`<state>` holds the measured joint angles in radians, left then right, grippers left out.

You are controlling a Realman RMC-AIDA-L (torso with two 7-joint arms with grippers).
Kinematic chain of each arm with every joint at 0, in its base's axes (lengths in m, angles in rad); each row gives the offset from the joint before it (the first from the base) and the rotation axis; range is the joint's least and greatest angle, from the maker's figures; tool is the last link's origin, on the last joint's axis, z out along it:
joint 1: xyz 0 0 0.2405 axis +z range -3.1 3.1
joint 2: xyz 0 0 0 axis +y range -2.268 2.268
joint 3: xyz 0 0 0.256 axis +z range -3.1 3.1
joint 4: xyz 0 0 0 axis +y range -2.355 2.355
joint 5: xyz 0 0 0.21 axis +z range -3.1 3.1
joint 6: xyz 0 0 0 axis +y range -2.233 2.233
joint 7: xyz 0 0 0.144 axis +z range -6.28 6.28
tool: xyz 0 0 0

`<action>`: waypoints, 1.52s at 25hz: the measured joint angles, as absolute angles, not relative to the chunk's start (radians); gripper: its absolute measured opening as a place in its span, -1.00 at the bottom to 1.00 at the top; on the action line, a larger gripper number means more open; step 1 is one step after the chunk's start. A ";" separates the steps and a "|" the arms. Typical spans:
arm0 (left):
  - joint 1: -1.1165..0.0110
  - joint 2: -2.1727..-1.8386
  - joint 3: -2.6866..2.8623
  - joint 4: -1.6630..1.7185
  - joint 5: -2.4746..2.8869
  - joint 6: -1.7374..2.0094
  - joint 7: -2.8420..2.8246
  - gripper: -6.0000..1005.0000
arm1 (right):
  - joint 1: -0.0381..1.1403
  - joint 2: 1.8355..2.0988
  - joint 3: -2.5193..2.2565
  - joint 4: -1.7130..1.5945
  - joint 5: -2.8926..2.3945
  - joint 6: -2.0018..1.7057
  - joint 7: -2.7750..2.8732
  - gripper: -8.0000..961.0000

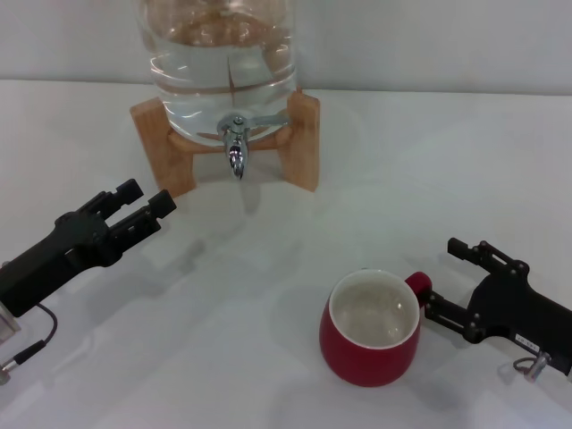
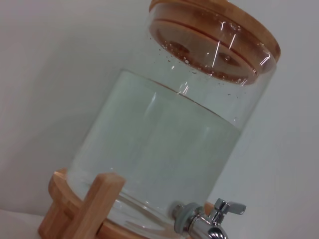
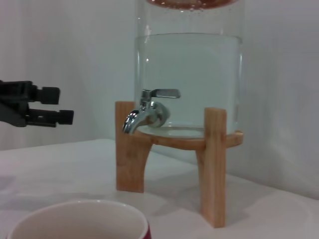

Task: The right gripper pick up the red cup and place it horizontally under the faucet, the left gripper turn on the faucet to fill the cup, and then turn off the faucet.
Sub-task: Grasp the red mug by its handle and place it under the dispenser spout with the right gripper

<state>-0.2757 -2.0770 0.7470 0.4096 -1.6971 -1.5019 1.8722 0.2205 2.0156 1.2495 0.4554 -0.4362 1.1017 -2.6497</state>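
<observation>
The red cup (image 1: 371, 340) stands upright and empty near the table's (image 1: 268, 286) front edge, its handle between the wide-open right gripper's (image 1: 436, 279) jaws, while the left gripper (image 1: 147, 201), wide open and empty, hovers left of the faucet (image 1: 236, 147) on the water-filled jar (image 1: 223, 63).

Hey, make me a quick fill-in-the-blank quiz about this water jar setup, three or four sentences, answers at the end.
1. The red cup stands upright on the table, right beside the ____ tool.
2. The faucet is fitted to a clear water jar resting on a ____ stand.
3. The space directly under the faucet's spout holds ____ cup.
4. The left tool hovers with its fingers ____, touching nothing.

Answers: right; wooden; no; open
</observation>
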 joint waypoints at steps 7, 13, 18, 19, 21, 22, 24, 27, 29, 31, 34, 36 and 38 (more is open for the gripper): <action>-0.276 -2.077 0.747 0.410 -1.696 -1.501 1.872 0.68 | 0.222 2.016 1.234 0.461 -0.407 1.097 -2.649 0.60; -0.278 -2.077 0.747 0.410 -1.696 -1.495 1.871 0.68 | 0.223 2.016 1.227 0.466 -0.405 1.082 -2.649 0.60; -0.278 -2.077 0.747 0.410 -1.696 -1.495 1.871 0.68 | 0.224 2.016 1.226 0.466 -0.404 1.071 -2.649 0.59; -0.278 -2.077 0.747 0.410 -1.696 -1.494 1.871 0.68 | 0.224 2.016 1.226 0.466 -0.404 1.068 -2.649 0.59; -0.278 -2.077 0.747 0.410 -1.696 -1.494 1.871 0.68 | 0.225 2.016 1.226 0.466 -0.403 1.064 -2.648 0.59; -0.278 -2.077 0.747 0.410 -1.696 -1.494 1.871 0.68 | 0.225 2.016 1.226 0.466 -0.403 1.062 -2.646 0.59; -0.278 -2.077 0.747 0.411 -1.696 -1.494 1.870 0.68 | 0.226 2.016 1.226 0.467 -0.403 1.062 -2.643 0.59; -0.278 -2.077 0.747 0.411 -1.697 -1.494 1.869 0.68 | 0.226 2.016 1.222 0.467 -0.403 1.066 -2.641 0.59; -0.278 -2.077 0.747 0.411 -1.697 -1.494 1.868 0.68 | 0.226 2.016 1.217 0.467 -0.403 1.066 -2.645 0.58; -0.278 -2.077 0.747 0.413 -1.697 -1.494 1.865 0.68 | 0.226 2.016 1.215 0.468 -0.403 1.065 -2.648 0.50; -0.279 -2.077 0.747 0.415 -1.697 -1.494 1.862 0.68 | 0.227 2.016 1.212 0.471 -0.402 1.065 -2.657 0.27; -0.279 -2.077 0.747 0.415 -1.697 -1.494 1.861 0.68 | 0.228 2.016 1.211 0.477 -0.402 1.063 -2.664 0.02; -0.279 -2.077 0.747 0.416 -1.697 -1.494 1.861 0.68 | 0.228 2.016 1.210 0.480 -0.402 1.061 -2.664 -0.30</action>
